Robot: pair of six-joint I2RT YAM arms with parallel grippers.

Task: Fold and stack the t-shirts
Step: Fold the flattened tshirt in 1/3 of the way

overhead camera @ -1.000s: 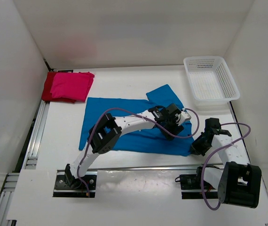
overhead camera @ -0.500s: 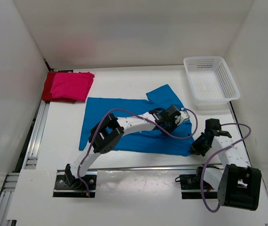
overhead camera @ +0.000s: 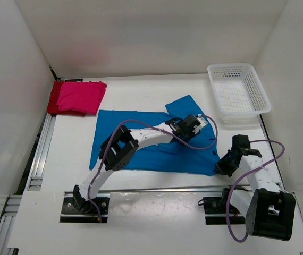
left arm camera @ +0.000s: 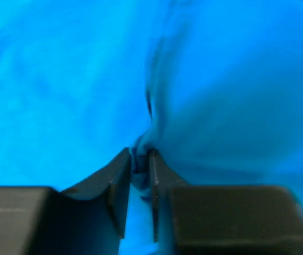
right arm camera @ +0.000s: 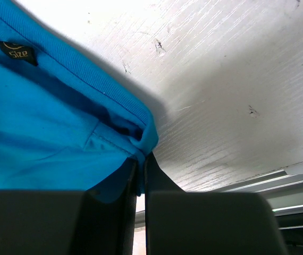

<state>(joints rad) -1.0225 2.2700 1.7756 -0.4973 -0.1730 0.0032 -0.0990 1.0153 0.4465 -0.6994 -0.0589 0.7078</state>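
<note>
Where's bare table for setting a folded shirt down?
Bare: the far strip between the pink shirt stack and basket, behind the blue shirt; also near-left, beside the rail. Crowded: centre-right, left gripper and right gripper pinching the blue shirt.

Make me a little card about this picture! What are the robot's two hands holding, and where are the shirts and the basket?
left gripper: shut, pinching a fold of the blue t-shirt
right gripper: shut on the blue t-shirt's edge, near right corner
blue t-shirt: spread out in the middle
pink t-shirt: folded, far left, lying on the dark red t-shirt
basket: white, far right
</note>
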